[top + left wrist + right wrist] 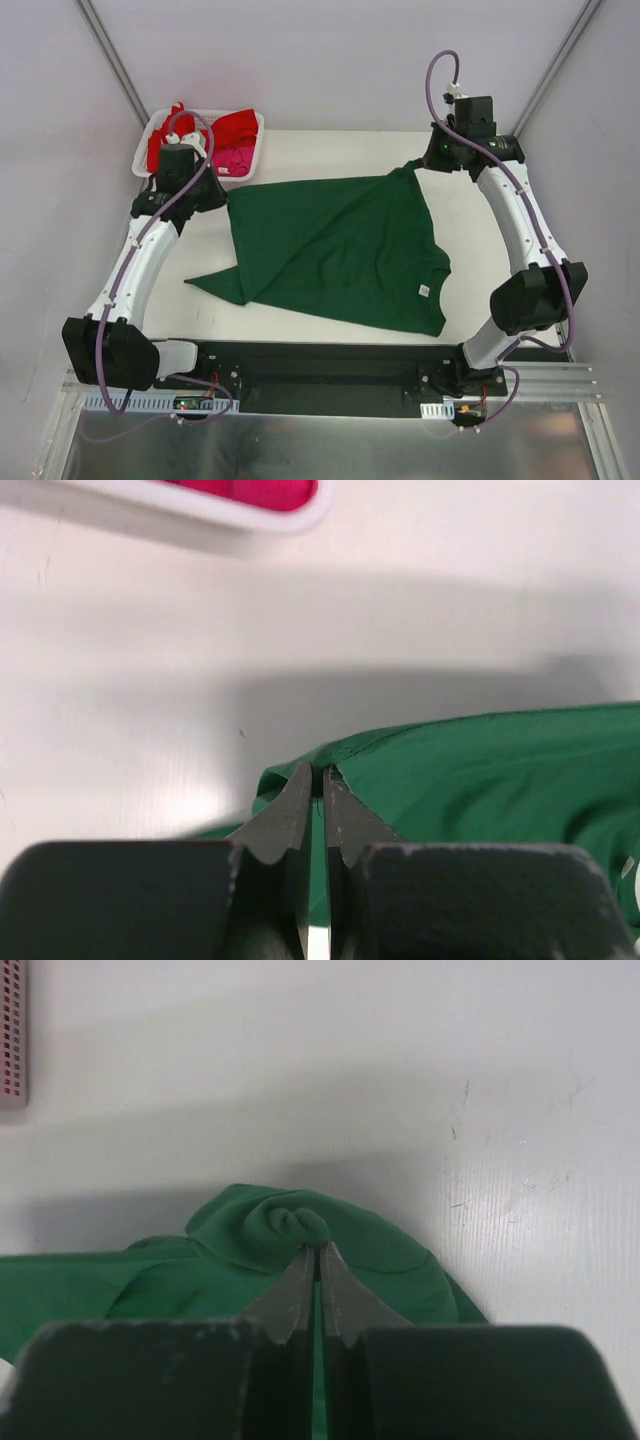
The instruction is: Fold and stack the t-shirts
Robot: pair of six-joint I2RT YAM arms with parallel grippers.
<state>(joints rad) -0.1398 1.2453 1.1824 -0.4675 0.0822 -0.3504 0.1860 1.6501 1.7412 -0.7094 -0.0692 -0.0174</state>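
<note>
**One green tee on the table, nothing folded or stacked yet**

The white table carries a single garment. The dark green t-shirt lies spread over its middle, its collar towards the near right and one pointed flap reaching out towards the near left. It lies loose and skewed, not squared up, and I see no finished fold in it. No stack shows anywhere, so I judge the task to be at an early stage: this shirt is still to be folded, and the others have not been touched.

The white mesh basket stands at the far left corner of the table. In it lie a red t-shirt and a pink t-shirt, both crumpled and still waiting.

Each arm reaches to the far edge of the green shirt. The left end effector is pinched tight on the shirt's far left corner, a thin lip of cloth between its fingers. The right end effector is likewise fully closed, on a small twisted knot of green cloth at the far right corner.

The small white neck label shows just beside the collar.

Some things are hard to tell. The left arm covers part of the basket, so the number of shirts inside is uncertain. Whether the gripped corners are hem or sleeve I cannot say. The wrist views show cloth close to the fingertips, bare table and a bit of the basket.
</note>
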